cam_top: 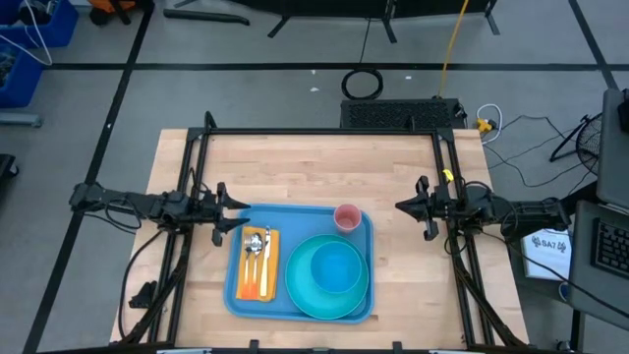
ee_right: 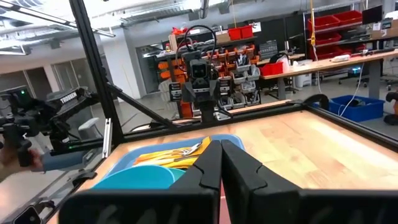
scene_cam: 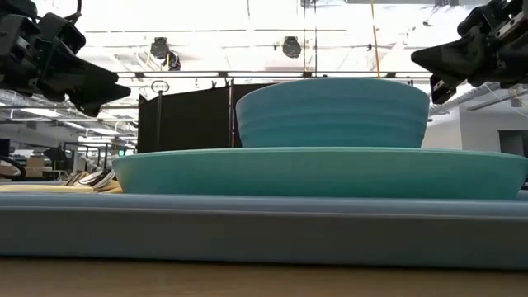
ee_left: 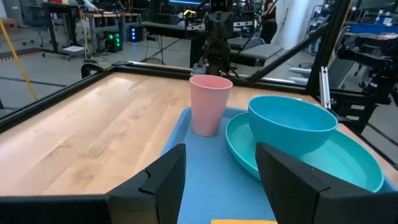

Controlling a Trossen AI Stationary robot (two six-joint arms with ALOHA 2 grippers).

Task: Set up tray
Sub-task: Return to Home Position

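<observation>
Left gripper (cam_top: 236,208), fingers spread and empty, hovers at ten o'clock of the tray (cam_top: 295,221). Right gripper (cam_top: 403,206), fingers pressed together on nothing, hangs off its two o'clock, apart. Tray lies at table (cam_top: 295,157) centre, toward six. I judge it stiff, slick plastic, heavy with its load. I'd grip the raised rim at both short sides. No writing I can read.

The blue tray (cam_top: 301,264) (rounded corners, raised rim) lies flat on the table.
</observation>
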